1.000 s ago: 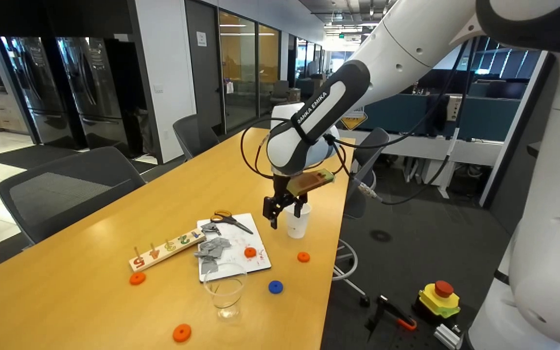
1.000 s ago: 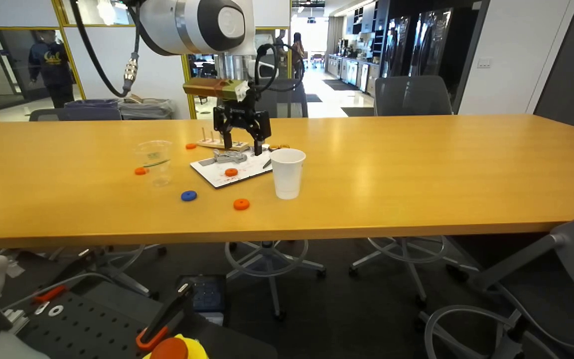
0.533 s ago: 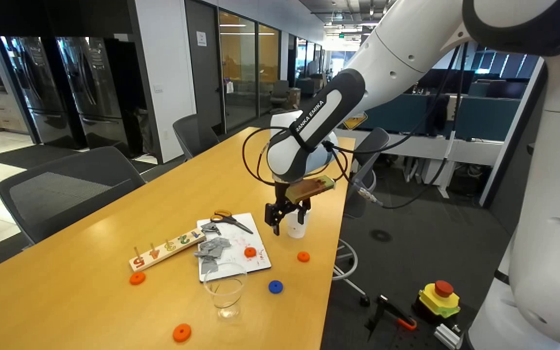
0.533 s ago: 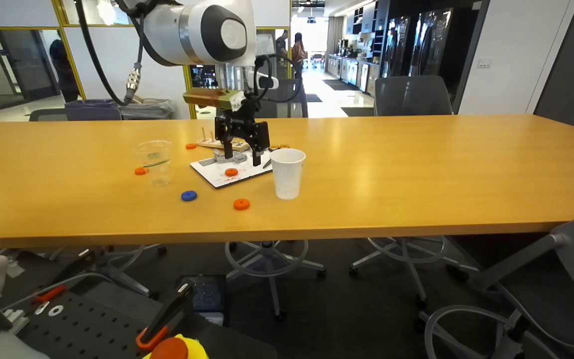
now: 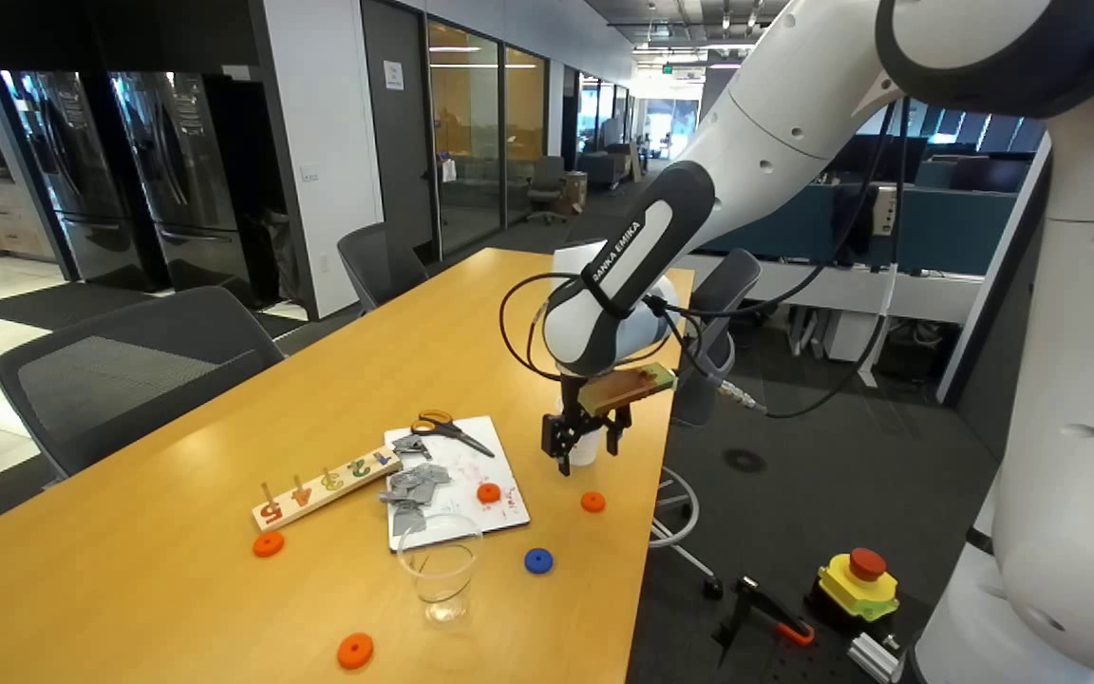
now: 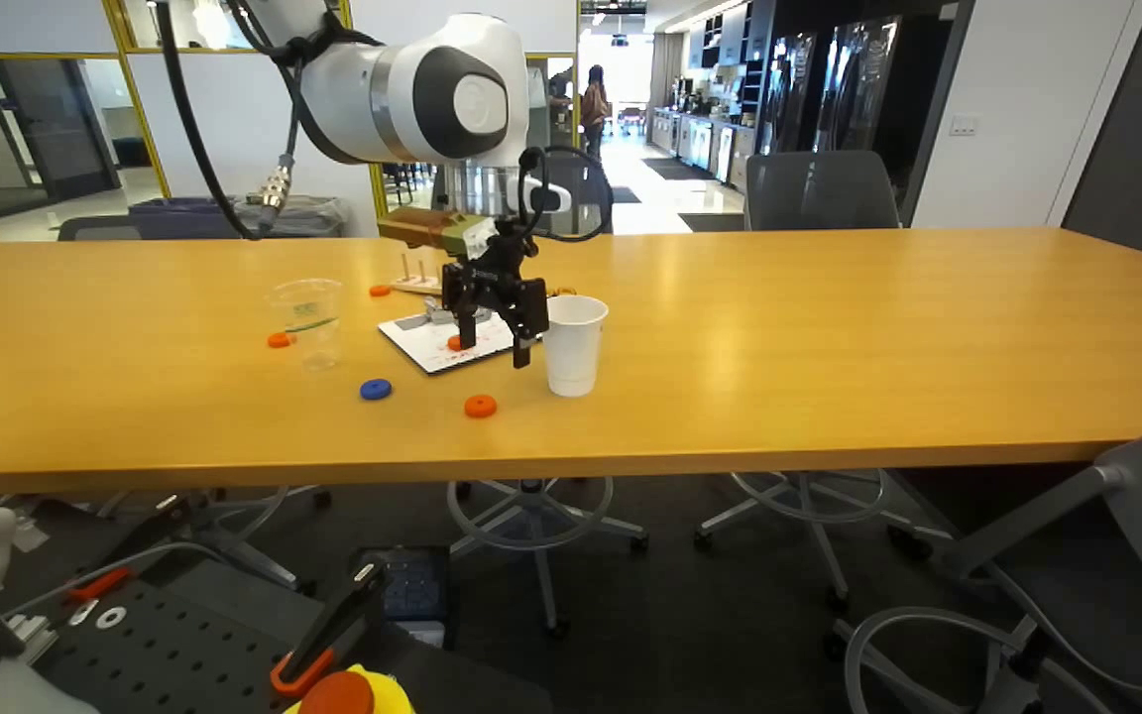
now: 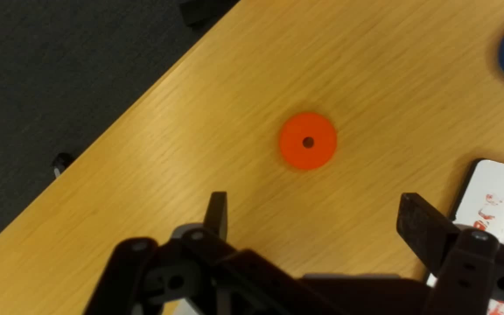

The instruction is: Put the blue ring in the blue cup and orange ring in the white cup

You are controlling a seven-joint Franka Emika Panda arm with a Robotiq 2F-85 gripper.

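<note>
One orange ring (image 7: 308,127) lies on the counter (image 6: 829,347), below and near the end effector (image 7: 314,203), which is released and spread wide. Near the end effector stands the white cup (image 6: 575,357); lower, to one side, lies a board (image 5: 468,470). The blue ring (image 5: 538,561) lies farther from the end effector, the clear cup (image 6: 321,339) well apart.

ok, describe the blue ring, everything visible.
The blue ring is a squat, bright-blue disc with what looks like a small hole at its centre. Smooth surface; plastic or painted wood, can't tell. It lies flat on the wood-grained table, between the see-through cup and an orange ring, apart from both, and off the white board. Only the table touches it. In the wrist view the right edge cuts part of it off.
</note>
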